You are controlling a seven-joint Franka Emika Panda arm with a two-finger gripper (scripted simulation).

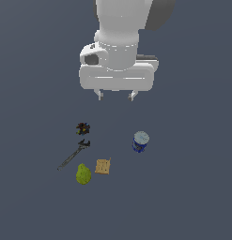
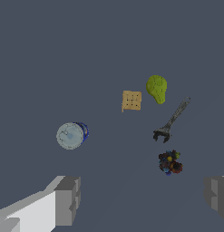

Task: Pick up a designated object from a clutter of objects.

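The long thin dark grey wrench [image 1: 73, 155] [image 2: 172, 118] lies flat on the grey floor, its black jaw head pointing toward the small dark multicoloured lump [image 1: 82, 128] [image 2: 170, 162]. A yellow-green pear [image 1: 83, 174] [image 2: 157, 88] and a tan square block [image 1: 103, 166] [image 2: 131, 100] sit by the wrench's handle end. A blue can with a whitish top [image 1: 140, 141] [image 2: 71, 135] stands apart toward the exterior view's right. My gripper [image 1: 116, 96] [image 2: 143, 199] hangs open high above the clutter, holding nothing, its fingers [image 2: 67, 199] wide apart.
The floor around the group is plain dark grey, with no walls or containers in sight. The arm's white wrist body [image 1: 118, 70] fills the upper middle of the exterior view.
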